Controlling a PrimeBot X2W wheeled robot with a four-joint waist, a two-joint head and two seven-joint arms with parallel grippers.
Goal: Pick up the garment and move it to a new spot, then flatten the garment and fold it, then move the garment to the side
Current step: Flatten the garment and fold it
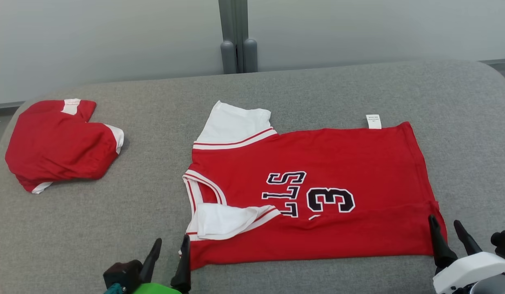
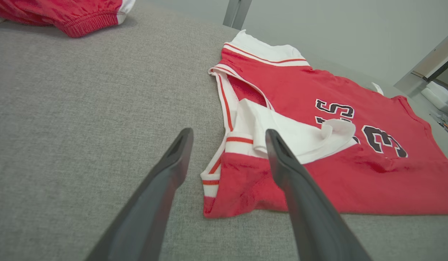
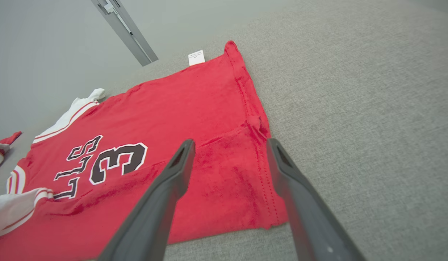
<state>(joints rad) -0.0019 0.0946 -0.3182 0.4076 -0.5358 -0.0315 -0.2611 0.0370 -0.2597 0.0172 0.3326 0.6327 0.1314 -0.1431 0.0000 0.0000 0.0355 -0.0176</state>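
Note:
The garment (image 1: 317,163) is a red jersey with white sleeves and black lettering, lying flat on the grey table with its near long edge folded over onto the front. My left gripper (image 1: 170,248) stands open at the jersey's near left corner (image 2: 216,195), nothing between its fingers (image 2: 281,163). My right gripper (image 1: 446,228) is open at the near right corner, over the hem (image 3: 252,174), holding nothing. The jersey (image 3: 166,119) spreads away from the right fingers (image 3: 180,166), its white tag at the far edge.
A second red and white garment (image 1: 60,143) lies bunched at the table's far left, also at the top left of the left wrist view (image 2: 75,14). Grey fabric table (image 1: 358,85) extends behind and to the right. A grey post (image 1: 238,49) stands behind.

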